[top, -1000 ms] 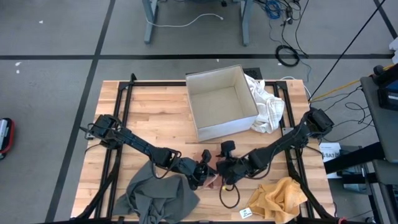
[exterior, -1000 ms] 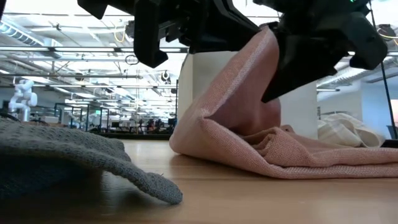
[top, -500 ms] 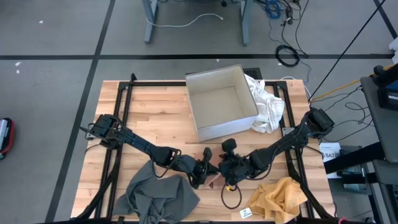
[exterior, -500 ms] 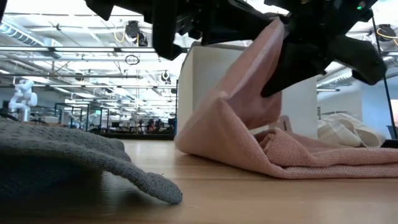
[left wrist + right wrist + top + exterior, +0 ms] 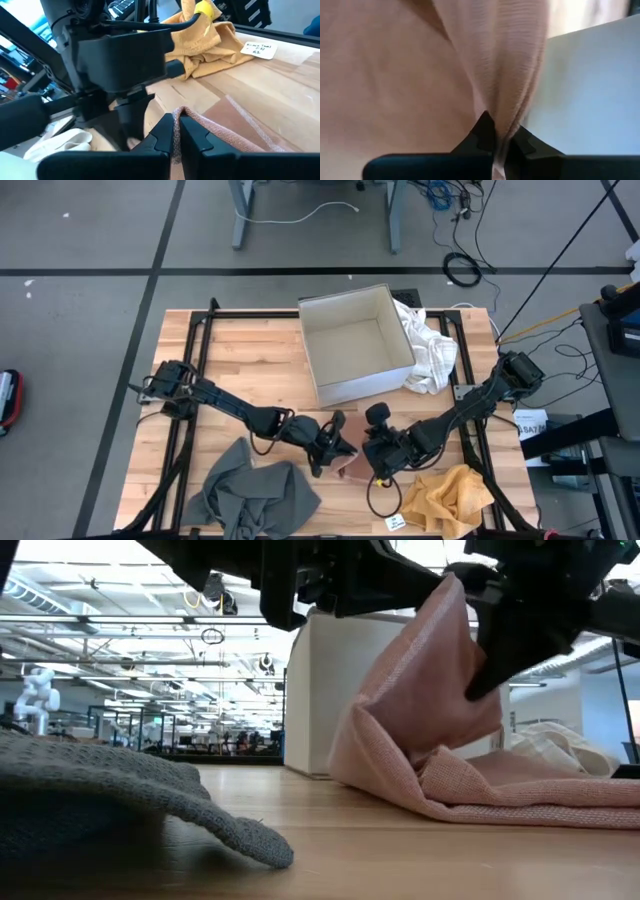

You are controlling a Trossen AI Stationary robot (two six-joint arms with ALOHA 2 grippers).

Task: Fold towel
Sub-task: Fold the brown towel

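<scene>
A pink towel (image 5: 430, 730) is lifted by one end between my two grippers near the table's front middle. Its lower part (image 5: 520, 802) lies bunched on the wood. In the high view only a small patch of the pink towel (image 5: 352, 468) shows below the arms. My left gripper (image 5: 335, 444) comes from the left and is shut on the towel. My right gripper (image 5: 373, 448) comes from the right and is shut on it too. Both hold the raised end close together. My left gripper pinches a raised edge of the towel (image 5: 186, 114) between its two fingers, reaching almost level from the table's left. The cloth runs down from the fingers to the table. My right gripper pinches a gathered fold of the towel (image 5: 501, 112) between its two fingers, slanting down from the right. The cloth rises in creases beyond the fingertips (image 5: 485, 131); how many layers are caught I cannot tell.
A grey towel (image 5: 250, 495) lies crumpled at the front left and a yellow one (image 5: 450, 495) at the front right, with a paper tag (image 5: 393, 522) beside it. An open white box (image 5: 355, 345) stands at the back middle, a white cloth (image 5: 430, 350) against its right side.
My right gripper has gone a little toward the table's right and far side with the towel's raised end. The towel's folded left edge has slid right along the table, and the raised part stands steeper than before.
</scene>
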